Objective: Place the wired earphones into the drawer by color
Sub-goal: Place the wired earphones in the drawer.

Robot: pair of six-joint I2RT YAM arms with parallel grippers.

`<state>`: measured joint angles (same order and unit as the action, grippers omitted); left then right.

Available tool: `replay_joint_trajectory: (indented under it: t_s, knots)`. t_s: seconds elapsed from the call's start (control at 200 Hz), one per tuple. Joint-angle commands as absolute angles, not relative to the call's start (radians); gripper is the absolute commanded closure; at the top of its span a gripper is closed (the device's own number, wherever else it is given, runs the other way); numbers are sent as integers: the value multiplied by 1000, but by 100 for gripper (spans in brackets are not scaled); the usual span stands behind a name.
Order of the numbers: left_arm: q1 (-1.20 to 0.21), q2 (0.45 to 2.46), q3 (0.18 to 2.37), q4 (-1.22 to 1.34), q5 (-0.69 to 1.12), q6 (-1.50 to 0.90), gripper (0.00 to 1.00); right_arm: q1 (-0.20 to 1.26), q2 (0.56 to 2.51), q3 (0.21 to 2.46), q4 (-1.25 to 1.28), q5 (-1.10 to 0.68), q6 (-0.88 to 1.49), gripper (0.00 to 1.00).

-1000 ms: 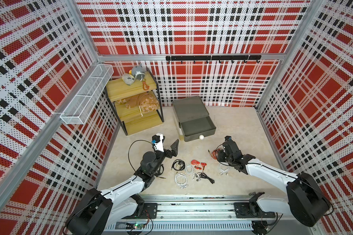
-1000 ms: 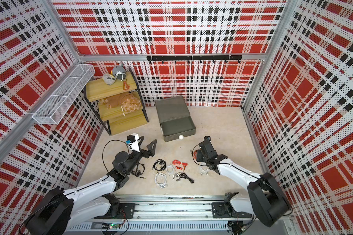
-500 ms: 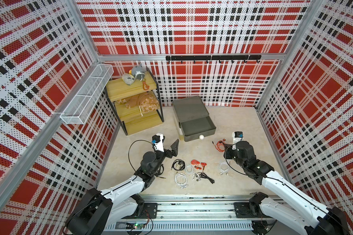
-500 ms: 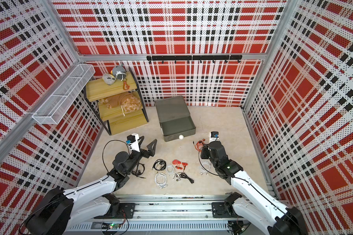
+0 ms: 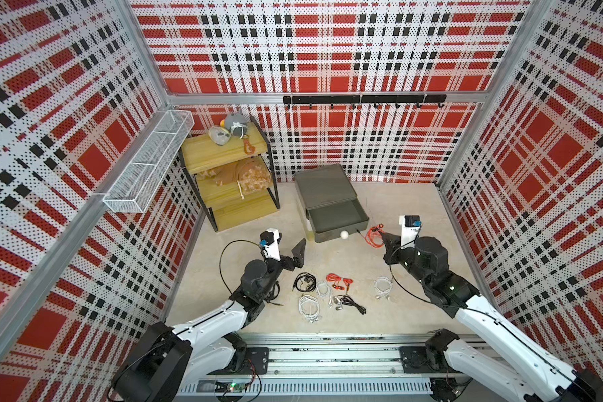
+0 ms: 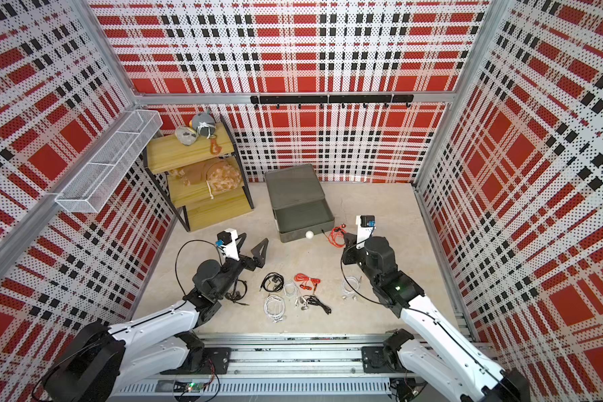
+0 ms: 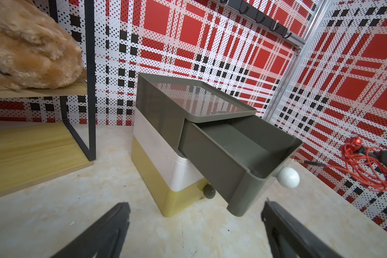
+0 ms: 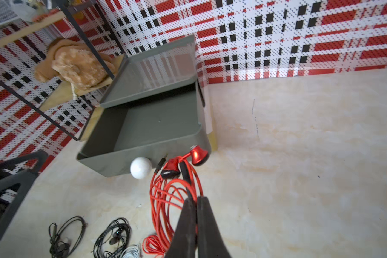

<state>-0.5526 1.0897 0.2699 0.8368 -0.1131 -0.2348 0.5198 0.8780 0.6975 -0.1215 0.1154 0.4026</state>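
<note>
Across the table (image 5: 415,209): I see a beige surface inside red plaid walls, with the furniture at the back and the cables nearer my arms.
Shelf rack (image 5: 206,156): wooden boards in a black frame, back left corner, just left of the drawer unit. A tan plush toy (image 7: 31,51) lies on its middle level.
Drawer unit (image 5: 322,186): three tiers, grey over white over yellow, standing near the back wall.
Top drawer (image 5: 338,217): the grey one, pulled out toward my arms.
Left claw (image 6: 252,245): jaws spread wide with nothing between them. It is raised off the table, left of the drawer front and pointed at it.
Right claw (image 8: 193,198): pinched together on a few strands of red cable, just right of the drawer's front corner.
Red earphones (image 8: 165,196): the coil dangles from the right claw, outside the drawer. Only the plug sits close to the white knob. I cannot tell whether the lowest loops touch the table.
Loose bundles: all lie on the table between my two arms.
- black bundle (image 5: 304,282)
- second red bundle (image 5: 340,281)
- white bundle (image 5: 308,308)
- lone white bundle (image 5: 382,286), nearest the right arm
- black tangle (image 5: 354,302)
- far black bundle (image 8: 65,232), beside the left arm
White knob (image 5: 344,235): round, on the front of the open top drawer, just beside the hanging plug.
</note>
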Motion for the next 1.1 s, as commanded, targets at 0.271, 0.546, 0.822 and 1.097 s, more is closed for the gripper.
replay_joint_trajectory:
  t_s: [0.271, 0.546, 0.822, 1.097]
  knots:
    - [-563, 1075, 264, 839, -121, -218, 1, 583, 1149, 931, -42, 47, 342, 100]
    - [-563, 1068, 262, 840, -119, -219, 1, 655, 1295, 1062, -35, 59, 324, 100]
    - [-565, 1063, 262, 839, -118, -219, 1, 663, 1322, 1100, -21, 67, 337, 100]
    - [-565, 1062, 262, 838, -115, -219, 1, 663, 1384, 1145, -65, 106, 355, 100]
